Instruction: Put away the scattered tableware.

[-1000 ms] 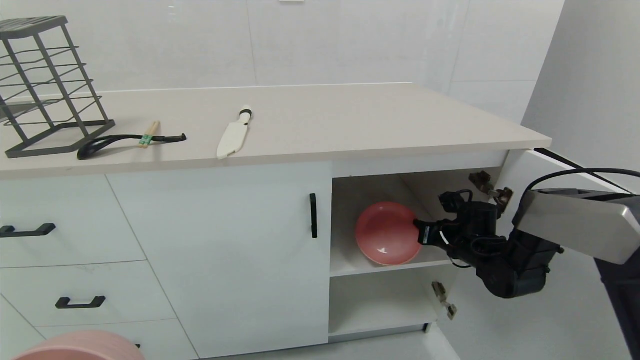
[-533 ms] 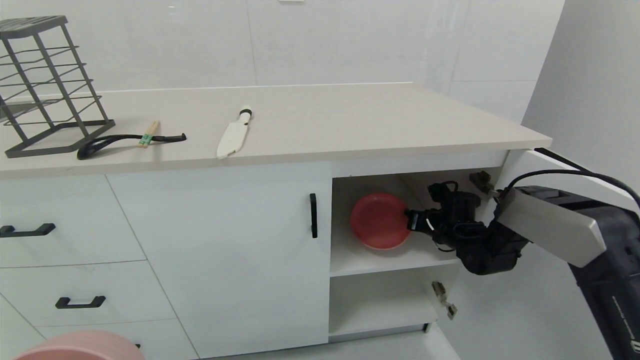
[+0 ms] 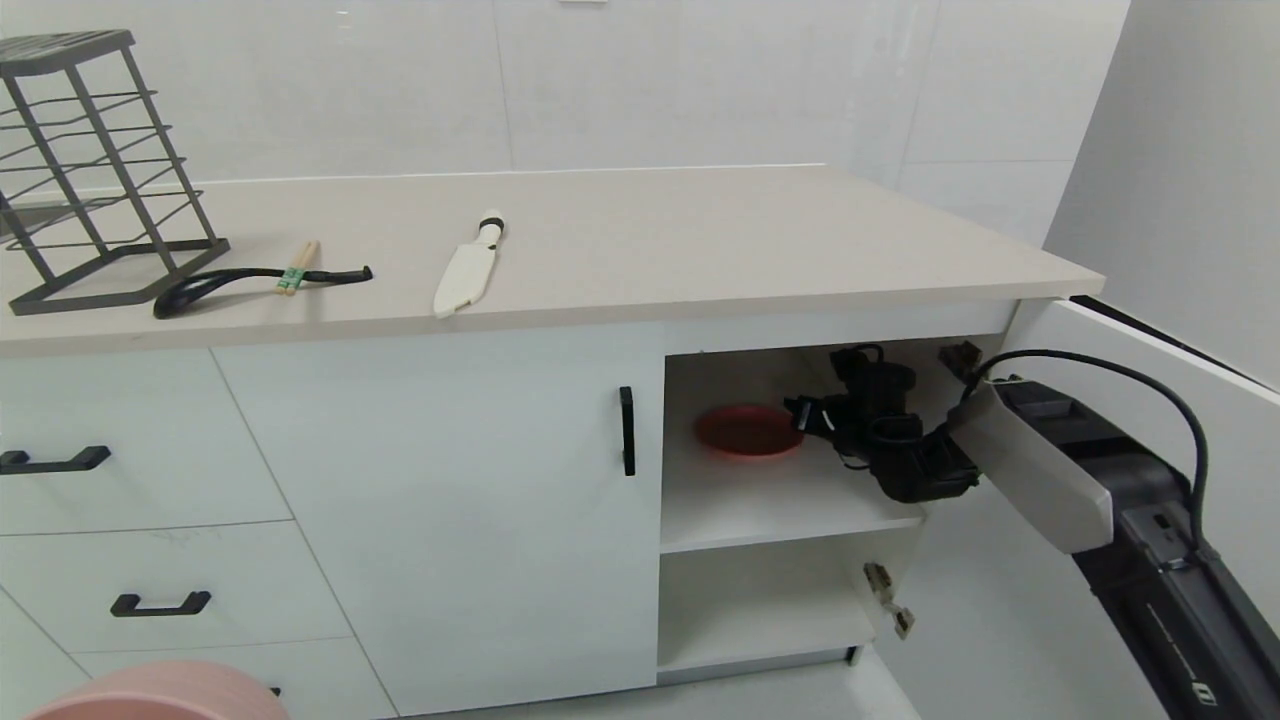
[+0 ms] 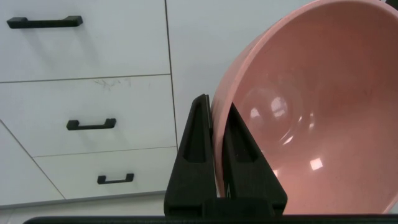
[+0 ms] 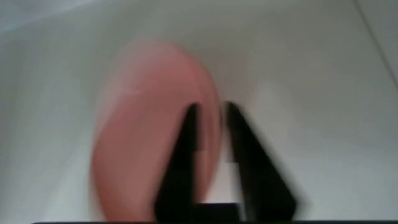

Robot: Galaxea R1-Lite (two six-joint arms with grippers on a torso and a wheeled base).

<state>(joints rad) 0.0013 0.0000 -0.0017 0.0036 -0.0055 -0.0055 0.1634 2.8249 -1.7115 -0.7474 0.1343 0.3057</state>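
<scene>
1. The countertop (image 3: 640, 240) carries a wire rack (image 3: 90, 170) at its left end. The cupboard below stands open at the right, and my right arm is inside it, above the upper shelf (image 3: 770, 510).

2. My left gripper (image 4: 214, 109) is low, in front of the drawers. Its fingers are closed to a narrow gap on the wall of the pink bowl (image 4: 311, 112), one finger inside and one outside.

3. My right gripper (image 3: 805, 418) is letting go of the rim of the red plate (image 3: 745, 430), with its fingers opening. The plate lies almost flat, deep over the upper shelf. I cannot tell whether it touches the shelf.

4. Handling, as I judge it: both pieces look rigid, glossy and light. A rim pinch can let them swing or slip, so hold square across the rim and set down flat before releasing.

5. On the countertop lie a white knife (image 3: 465, 270), a black ladle (image 3: 250, 280) and chopsticks (image 3: 298, 268). For each, grip at mid-length.
</scene>
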